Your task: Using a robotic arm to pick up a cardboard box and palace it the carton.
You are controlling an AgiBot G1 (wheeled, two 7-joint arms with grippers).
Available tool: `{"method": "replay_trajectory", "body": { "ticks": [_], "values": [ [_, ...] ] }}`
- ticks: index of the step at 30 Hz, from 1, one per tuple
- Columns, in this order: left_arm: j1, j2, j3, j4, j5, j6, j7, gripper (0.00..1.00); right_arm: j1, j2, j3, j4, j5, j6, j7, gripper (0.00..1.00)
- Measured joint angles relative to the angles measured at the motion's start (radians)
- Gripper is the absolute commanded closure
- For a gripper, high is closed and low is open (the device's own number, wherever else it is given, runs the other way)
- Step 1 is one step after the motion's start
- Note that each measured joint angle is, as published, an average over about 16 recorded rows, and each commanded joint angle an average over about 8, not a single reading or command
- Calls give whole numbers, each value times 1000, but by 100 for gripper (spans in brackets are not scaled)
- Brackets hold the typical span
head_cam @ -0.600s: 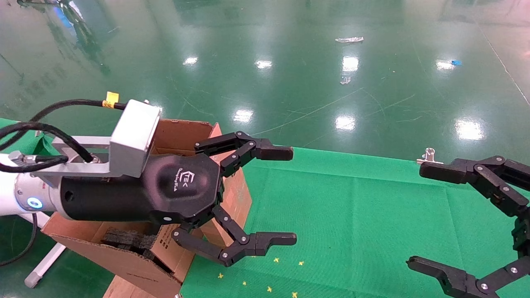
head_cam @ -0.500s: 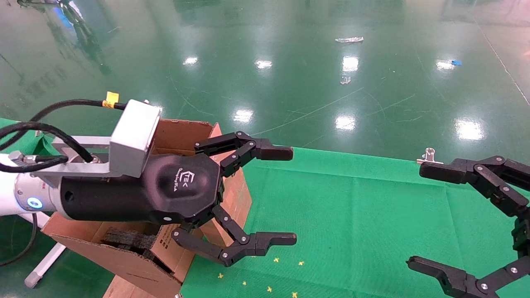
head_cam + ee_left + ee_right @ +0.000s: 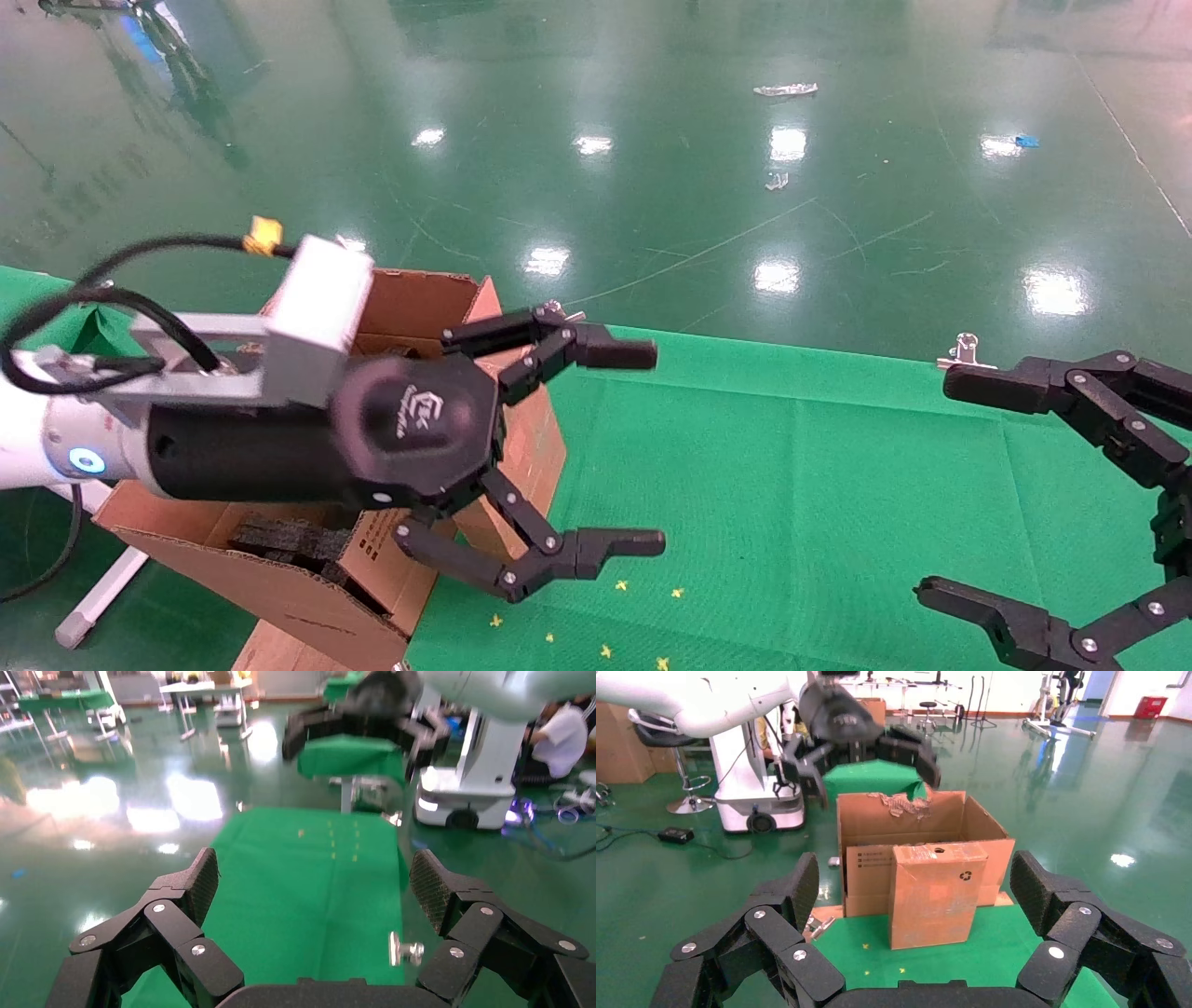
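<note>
The cardboard box [image 3: 937, 896] stands upright on the green cloth, its back against the carton [image 3: 912, 822]; a round hole shows on its top side. In the head view the box [image 3: 540, 447] is partly hidden behind my left gripper [image 3: 647, 447]. That gripper is open and empty, higher than the box and carton [image 3: 279, 578] and reaching past them over the cloth. In the left wrist view the left gripper [image 3: 314, 881] frames green cloth with a metal clip at its edge. My right gripper [image 3: 945, 485] stays open at the table's right side. The right gripper [image 3: 916, 874] faces the box from a distance.
Black foam pieces [image 3: 279, 539] lie inside the carton. Metal clips [image 3: 964, 352] hold the cloth at the table's far edge. Small yellow marks [image 3: 615, 587] dot the green cloth [image 3: 792, 485]. A white stand leg [image 3: 93, 606] sits on the floor at lower left.
My left wrist has rolled and dipped slightly, its camera block moving lower and to the right. The left fingers stay open in nearly the same place. The right arm has not moved.
</note>
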Motion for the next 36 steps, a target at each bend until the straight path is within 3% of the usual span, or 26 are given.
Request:
{"method": "replay_trajectory", "body": {
  "ticks": [8, 18, 27, 36],
  "values": [
    [-140, 51, 141, 28, 272, 41, -24, 0, 0, 0, -1, 0, 0, 0, 0, 0],
    [-508, 137, 466, 13, 654, 85, -148, 0, 1, 0, -1, 0, 1, 0, -1, 0],
    [-787, 172, 757, 79, 743, 89, -212, 0, 1, 1, -2, 0, 1, 0, -1, 0],
    [-911, 215, 964, 215, 740, 79, -193, 0, 1, 1, -3, -1, 2, 1, -1, 0]
  ]
}}
